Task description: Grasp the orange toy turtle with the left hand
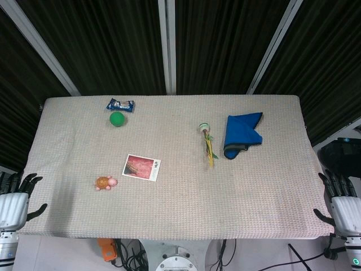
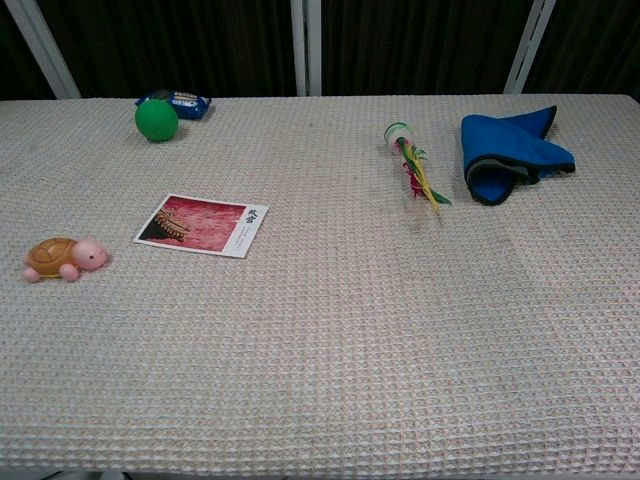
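Observation:
The orange toy turtle (image 1: 105,183) with a pink head lies on the table's left front part, also seen at the left edge of the chest view as the turtle (image 2: 62,257). My left hand (image 1: 16,199) hangs off the table's front left corner, well left of the turtle, fingers spread and empty. Off the front right corner, my right hand (image 1: 340,201) is likewise spread and holds nothing. Neither hand shows in the chest view.
A picture card (image 1: 141,167) lies just right of the turtle. A green ball (image 1: 117,118) and a blue snack packet (image 1: 120,104) sit at the back left. A shuttlecock-like toy (image 1: 207,141) and a folded blue cloth (image 1: 241,134) lie to the right.

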{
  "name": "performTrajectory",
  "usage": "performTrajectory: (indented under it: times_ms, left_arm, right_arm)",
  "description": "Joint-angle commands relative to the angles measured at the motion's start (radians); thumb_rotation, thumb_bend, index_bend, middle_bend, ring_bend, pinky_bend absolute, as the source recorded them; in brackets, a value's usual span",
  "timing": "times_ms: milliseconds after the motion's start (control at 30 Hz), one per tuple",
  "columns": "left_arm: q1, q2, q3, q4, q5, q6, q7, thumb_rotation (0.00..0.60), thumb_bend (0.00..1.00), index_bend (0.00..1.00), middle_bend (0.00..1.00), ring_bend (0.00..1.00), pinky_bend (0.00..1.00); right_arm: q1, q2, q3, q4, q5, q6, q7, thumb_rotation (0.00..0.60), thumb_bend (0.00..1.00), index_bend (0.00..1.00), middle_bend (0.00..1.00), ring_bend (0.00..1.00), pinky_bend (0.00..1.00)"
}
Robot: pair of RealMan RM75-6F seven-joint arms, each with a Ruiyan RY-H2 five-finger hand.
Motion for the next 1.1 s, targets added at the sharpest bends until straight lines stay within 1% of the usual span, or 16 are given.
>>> performTrajectory:
  times_ms: [33, 367, 567, 733, 867, 1000, 1100]
  left_arm:
    - [0.001, 0.003, -0.002, -0.007, 0.003, -0.006, -0.002, 0.6, 0.14, 0.22, 0.15, 0.0, 0.08]
    - [-0.005, 0.016, -0.012, -0.05, 0.031, -0.025, -0.01, 0.6, 0.14, 0.22, 0.15, 0.0, 0.08]
    - [-0.043, 0.025, -0.027, -0.122, 0.056, -0.062, 0.004, 0.6, 0.17, 0.23, 0.16, 0.0, 0.08]
    - [-0.099, 0.014, -0.047, -0.203, 0.053, -0.144, 0.068, 0.6, 0.18, 0.23, 0.17, 0.0, 0.08]
    - [-0.159, -0.024, -0.073, -0.246, 0.024, -0.234, 0.121, 0.6, 0.18, 0.24, 0.22, 0.0, 0.08]
    - [-0.21, -0.072, -0.102, -0.241, -0.037, -0.32, 0.172, 0.6, 0.19, 0.26, 0.25, 0.0, 0.09]
    - [-0.231, -0.102, -0.116, -0.22, -0.083, -0.359, 0.202, 0.6, 0.2, 0.26, 0.25, 0.0, 0.1]
  right_arm:
    - [0.001, 0.0, 0.001, -0.002, 0.0, -0.001, -0.001, 0.6, 0.05, 0.0, 0.0, 0.0, 0.0]
    - [-0.001, 0.008, 0.011, -0.008, -0.004, 0.011, 0.012, 0.6, 0.05, 0.0, 0.0, 0.0, 0.0]
    - [-0.002, 0.014, 0.017, -0.011, -0.005, 0.02, 0.019, 0.6, 0.05, 0.0, 0.0, 0.0, 0.0]
    - [0.0, 0.022, 0.023, -0.016, -0.003, 0.02, 0.019, 0.6, 0.05, 0.0, 0.0, 0.0, 0.0]
    - [0.002, 0.025, 0.028, -0.018, 0.0, 0.019, 0.027, 0.6, 0.05, 0.0, 0.0, 0.0, 0.0]
    - [0.003, 0.029, 0.034, -0.018, 0.007, 0.017, 0.032, 0.6, 0.05, 0.0, 0.0, 0.0, 0.0]
    - [0.003, 0.032, 0.041, -0.013, 0.018, 0.015, 0.039, 0.6, 0.06, 0.0, 0.0, 0.0, 0.0]
